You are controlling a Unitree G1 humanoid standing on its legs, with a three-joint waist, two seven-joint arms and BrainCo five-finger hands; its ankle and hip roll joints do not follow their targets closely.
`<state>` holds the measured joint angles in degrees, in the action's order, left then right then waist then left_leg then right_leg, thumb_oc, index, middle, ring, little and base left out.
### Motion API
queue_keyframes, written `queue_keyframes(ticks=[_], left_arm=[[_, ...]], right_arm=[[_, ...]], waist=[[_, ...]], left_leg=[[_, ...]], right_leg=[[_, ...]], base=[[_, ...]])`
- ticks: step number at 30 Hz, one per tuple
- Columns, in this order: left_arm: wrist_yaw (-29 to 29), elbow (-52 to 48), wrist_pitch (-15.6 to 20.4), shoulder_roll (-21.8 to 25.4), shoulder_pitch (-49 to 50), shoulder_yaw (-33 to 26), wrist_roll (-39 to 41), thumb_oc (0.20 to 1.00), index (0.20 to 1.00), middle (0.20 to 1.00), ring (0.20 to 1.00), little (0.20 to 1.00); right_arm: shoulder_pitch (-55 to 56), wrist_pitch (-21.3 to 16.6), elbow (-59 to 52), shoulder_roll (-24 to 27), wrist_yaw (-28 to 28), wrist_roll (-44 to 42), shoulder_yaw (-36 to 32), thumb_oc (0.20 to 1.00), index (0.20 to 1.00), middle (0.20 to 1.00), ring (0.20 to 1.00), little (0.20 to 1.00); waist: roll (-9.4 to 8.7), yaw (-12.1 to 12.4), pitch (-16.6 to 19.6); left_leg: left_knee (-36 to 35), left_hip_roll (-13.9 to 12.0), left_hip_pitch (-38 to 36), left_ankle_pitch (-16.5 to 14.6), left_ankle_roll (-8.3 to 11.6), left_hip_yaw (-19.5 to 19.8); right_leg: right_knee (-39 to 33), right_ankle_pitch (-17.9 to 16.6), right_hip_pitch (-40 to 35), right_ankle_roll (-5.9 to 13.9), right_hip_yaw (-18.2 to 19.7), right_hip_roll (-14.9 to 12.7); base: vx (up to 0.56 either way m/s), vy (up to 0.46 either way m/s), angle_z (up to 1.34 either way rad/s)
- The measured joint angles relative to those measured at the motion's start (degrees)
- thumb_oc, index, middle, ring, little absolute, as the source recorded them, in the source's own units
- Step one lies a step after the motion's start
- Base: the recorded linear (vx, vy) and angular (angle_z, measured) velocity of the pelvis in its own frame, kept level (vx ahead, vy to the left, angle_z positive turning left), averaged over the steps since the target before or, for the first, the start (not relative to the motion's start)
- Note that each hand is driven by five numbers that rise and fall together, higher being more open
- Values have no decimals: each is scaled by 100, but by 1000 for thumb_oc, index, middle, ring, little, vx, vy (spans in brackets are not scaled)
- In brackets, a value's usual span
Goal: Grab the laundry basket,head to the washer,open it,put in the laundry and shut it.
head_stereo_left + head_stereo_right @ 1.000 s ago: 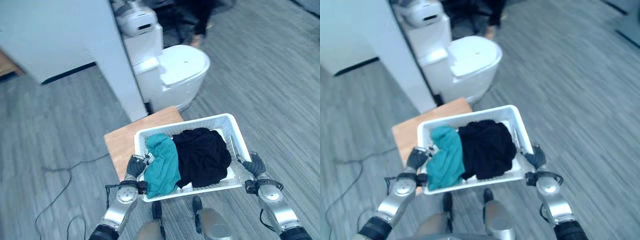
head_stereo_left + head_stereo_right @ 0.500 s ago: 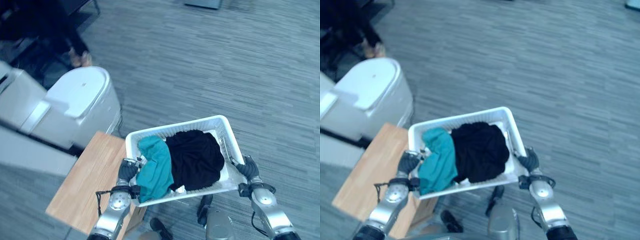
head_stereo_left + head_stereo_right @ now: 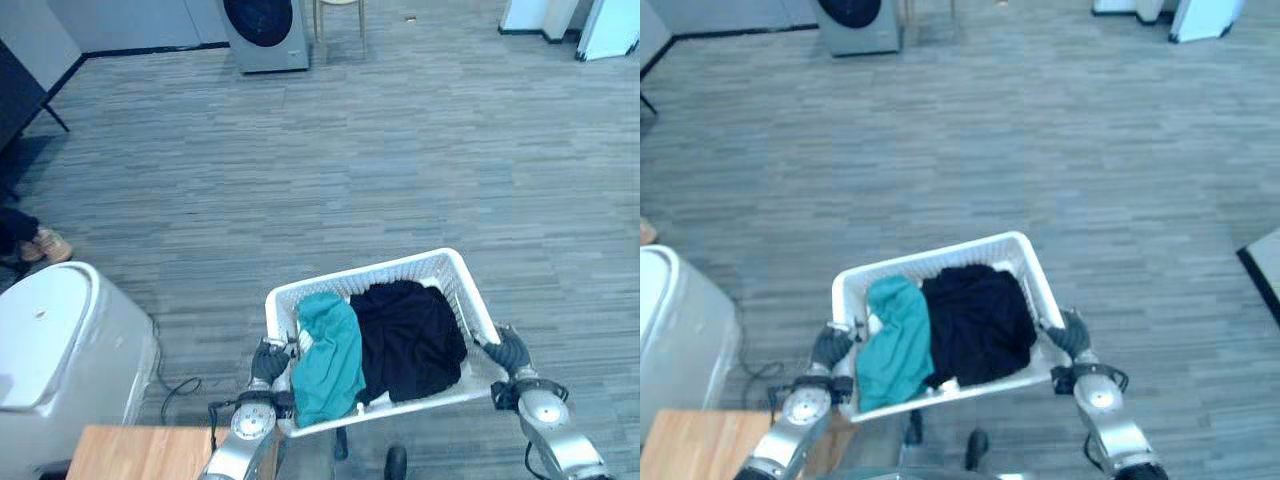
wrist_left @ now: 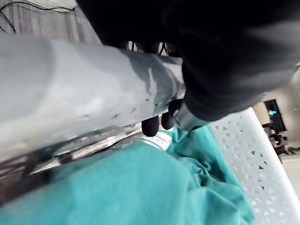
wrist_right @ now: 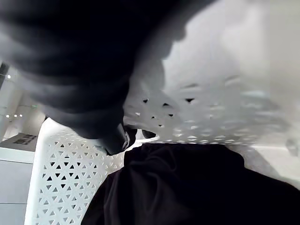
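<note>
I carry a white lattice laundry basket (image 3: 420, 268) above the floor, between both hands. My left hand (image 3: 268, 361) is curled on the basket's left rim, my right hand (image 3: 507, 351) on its right rim. Inside lie a teal cloth (image 3: 328, 355) on the left and a black cloth (image 3: 410, 336) on the right. The left wrist view shows dark fingertips (image 4: 151, 125) hooked over the rim above the teal cloth (image 4: 140, 187). A grey front-loading washer (image 3: 264, 30) with a dark round door stands far ahead at the back, left of centre.
A white rounded appliance (image 3: 60, 350) stands at the lower left, with a wooden table corner (image 3: 140, 452) beside it. A person's shoe (image 3: 48, 244) shows at the left edge. White furniture (image 3: 570, 20) stands at the far right. Grey plank floor (image 3: 400, 160) lies open between me and the washer.
The view has swung round: the white appliance and wooden table slid to the lower left, and the washer came into sight far ahead. The basket stays held in both hands.
</note>
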<state>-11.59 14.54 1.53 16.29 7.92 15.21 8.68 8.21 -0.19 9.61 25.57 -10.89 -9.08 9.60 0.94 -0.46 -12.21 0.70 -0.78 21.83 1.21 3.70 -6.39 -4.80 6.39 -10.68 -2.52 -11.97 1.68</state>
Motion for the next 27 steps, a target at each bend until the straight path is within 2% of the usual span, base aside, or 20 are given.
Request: queue_keyframes(ticks=[2,3,4,5,6,7,8,10,12,13,14,15,17,19,20,21,23,24,26,27], left_arm=[[10,-74,9,13,62,10,-3,200,200,200,200,200],[20,-79,5,82,94,-5,-3,200,200,200,200,200],[11,-88,5,130,136,-49,-3,200,200,200,200,200],[4,-87,-2,145,141,-66,-1,200,200,200,200,200],[5,-145,0,218,142,-75,-1,200,200,200,200,200],[6,-251,3,333,140,-74,0,200,200,200,200,200],[11,-304,12,470,80,-101,1,200,200,200,200,200],[5,-284,12,499,-156,-96,3,200,200,200,200,200],[-1,-345,16,506,-254,-100,2,200,200,200,200,200],[-3,-348,24,495,-319,-89,3,200,200,200,200,200],[12,-435,59,476,-300,-225,2,200,200,200,200,200],[14,-440,59,481,-292,-245,2,200,200,200,200,200],[29,-439,57,440,-196,-318,2,200,200,200,200,200],[41,-422,50,379,-94,-315,2,200,200,200,200,200],[72,-410,50,289,-2,-325,-2,200,200,200,200,200],[82,-383,50,273,24,-326,-4,200,200,200,200,200],[88,-234,41,190,113,-297,-3,200,200,200,200,200],[103,-198,40,100,149,-275,-4,200,200,200,200,200],[123,-186,40,-7,228,-205,-5,200,200,200,200,200],[119,-177,46,-98,255,-206,-4,200,200,200,200,200]], right_arm=[[43,-3,-27,-6,0,0,-3,200,200,200,200,200],[74,-1,-30,-133,1,0,-10,200,200,200,200,200],[88,10,-29,-246,-1,3,4,200,200,200,200,200],[66,14,-28,-277,0,11,10,200,200,200,200,200],[70,15,-70,-298,0,11,39,200,200,200,200,200],[113,15,-160,-333,-2,11,35,200,200,200,200,200],[71,15,-240,-373,-1,17,34,200,200,200,200,200],[-37,17,-343,-379,-2,31,-52,200,200,200,200,200],[-135,16,-344,-358,0,32,-92,200,200,200,200,200],[-189,13,-330,-377,2,31,-144,200,200,200,200,200],[-344,11,-305,-314,37,30,-126,200,200,200,200,200],[-409,7,-352,-272,85,30,-112,200,200,200,200,200],[-437,18,-336,-264,115,30,-56,200,200,200,200,200],[-395,29,-294,-263,126,31,-47,200,200,200,200,200],[-319,32,-205,-244,159,31,-36,200,200,200,200,200],[-309,35,-170,-247,166,31,-26,200,200,200,200,200],[-227,61,-132,-253,228,143,-31,200,200,200,200,200],[-179,57,-72,-199,247,158,-31,200,200,200,200,200],[-234,64,41,-64,357,181,-73,200,200,200,200,200],[-294,57,52,36,376,184,-65,200,200,200,200,200]], waist=[[-2,48,15],[-174,27,17],[-401,40,35],[-449,75,43],[-427,100,67],[-498,70,132],[-584,72,122],[-497,12,49],[-367,6,-24],[-274,-40,-61],[-71,-108,-170],[-23,-120,-184],[-21,-105,-197],[31,-166,-217],[82,-276,-147],[84,-313,-150],[63,-396,-130],[110,-386,-122],[220,-408,-94],[367,-340,-40]], left_leg=[[235,8,-137,79,-220,-133],[352,128,-235,355,-445,-243],[535,256,-341,351,-445,-398],[668,316,-462,359,-480,-448],[609,321,-728,559,-733,-526],[534,400,-869,315,-966,-531],[499,515,-1031,199,-1011,-529],[147,649,-1556,195,-1106,-499],[8,634,-1844,185,-1096,-378],[5,621,-1994,154,-1052,-312],[-26,532,-2301,-82,-909,-177],[-43,529,-2424,-321,-697,-194],[-88,603,-2779,-708,-678,-269],[-74,623,-3054,-803,-633,-329],[-76,560,-3192,-988,-411,-324],[-106,535,-3333,-1009,-433,-389],[-110,494,-3844,-1169,-211,-337],[-41,394,-4036,-1196,-168,-353],[1954,30,-3553,-1009,171,-200],[3057,-247,-3093,-591,319,-173]], right_leg=[[52,204,-282,241,173,-13],[119,442,-450,328,286,-178],[455,637,-431,429,375,-444],[1090,730,-298,539,502,-560],[2176,848,90,690,565,-727],[2756,914,386,804,638,-811],[3675,795,813,1030,744,-918],[5118,835,1690,964,456,-1130],[4907,930,1999,797,111,-1164],[4522,1030,2173,650,-211,-1183],[3646,973,2599,650,-696,-1136],[3334,926,2795,725,-811,-1160],[2013,417,3105,782,-1437,-1238],[1034,-60,3230,780,-1444,-1186],[829,-280,3326,843,-1316,-1137],[768,-337,3393,831,-1229,-1153],[921,-322,3171,810,-742,-1049],[1001,-792,3038,538,-615,-999],[1600,-1239,2679,-81,-507,-834],[1737,-929,2567,-237,-549,-613]], base=[[602,118,-44],[564,135,-33],[354,89,-44],[494,138,-62],[460,124,-59],[600,156,-38],[267,64,-19],[399,62,2],[499,43,5],[479,-77,12],[714,-115,15],[670,-165,3],[396,-148,-3],[490,-195,42],[543,-216,71],[515,-216,68],[573,-268,57],[669,-406,72],[461,-400,37],[473,-349,-15]])
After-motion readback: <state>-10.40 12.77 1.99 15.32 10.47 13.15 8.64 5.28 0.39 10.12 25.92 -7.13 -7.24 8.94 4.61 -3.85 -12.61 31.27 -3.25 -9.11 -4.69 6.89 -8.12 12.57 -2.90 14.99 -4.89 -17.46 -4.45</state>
